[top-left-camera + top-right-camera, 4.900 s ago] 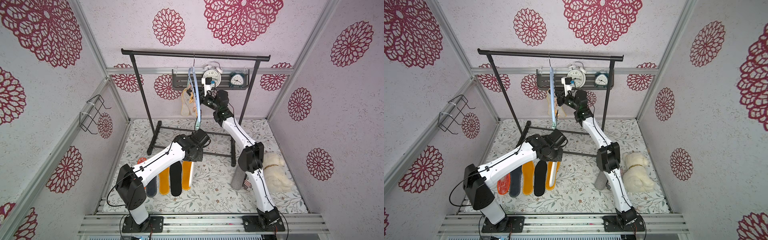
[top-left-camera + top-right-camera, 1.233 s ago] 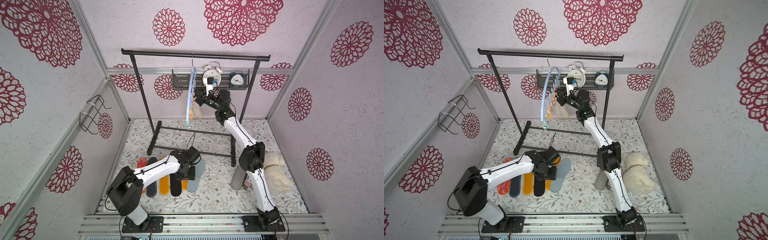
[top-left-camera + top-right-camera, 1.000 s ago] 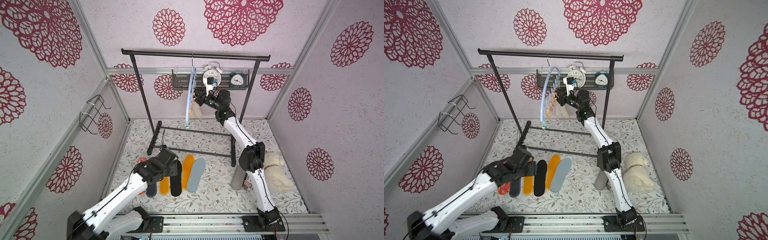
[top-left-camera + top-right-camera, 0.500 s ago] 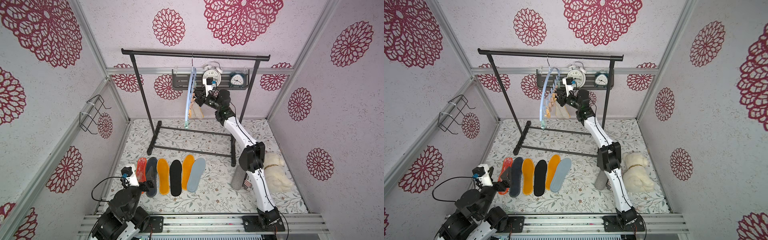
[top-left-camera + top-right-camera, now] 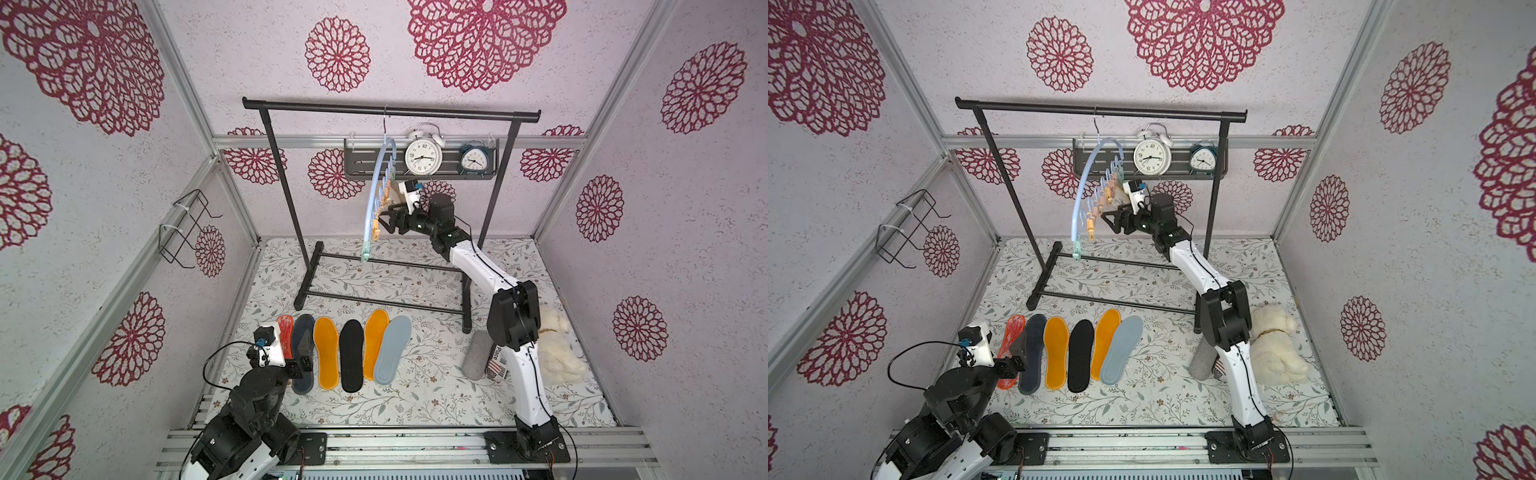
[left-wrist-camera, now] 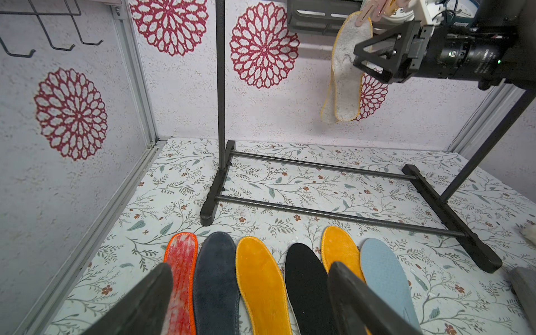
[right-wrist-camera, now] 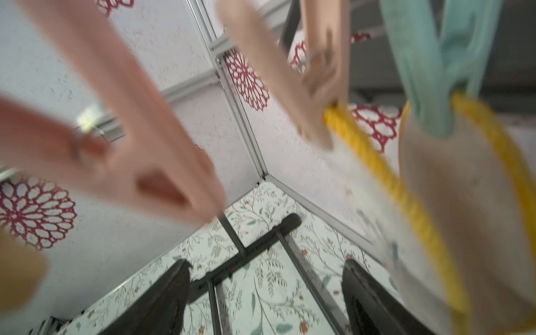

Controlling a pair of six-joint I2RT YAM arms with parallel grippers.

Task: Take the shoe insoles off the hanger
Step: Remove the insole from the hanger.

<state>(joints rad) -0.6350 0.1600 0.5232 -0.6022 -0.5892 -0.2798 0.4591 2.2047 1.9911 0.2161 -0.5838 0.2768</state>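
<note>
Yellow-edged insoles hang clipped just beside the right hand, jaws apart.

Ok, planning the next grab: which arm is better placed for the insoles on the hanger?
Right. The right arm is up beside the hanger, jaws open next to the hanging insoles. The left arm sits low by its base, near the floor insoles.

Pale blue hanger, mustard insole, black insole, leafy floral floor

Left claw low, right claw aloft, both agape.
</note>
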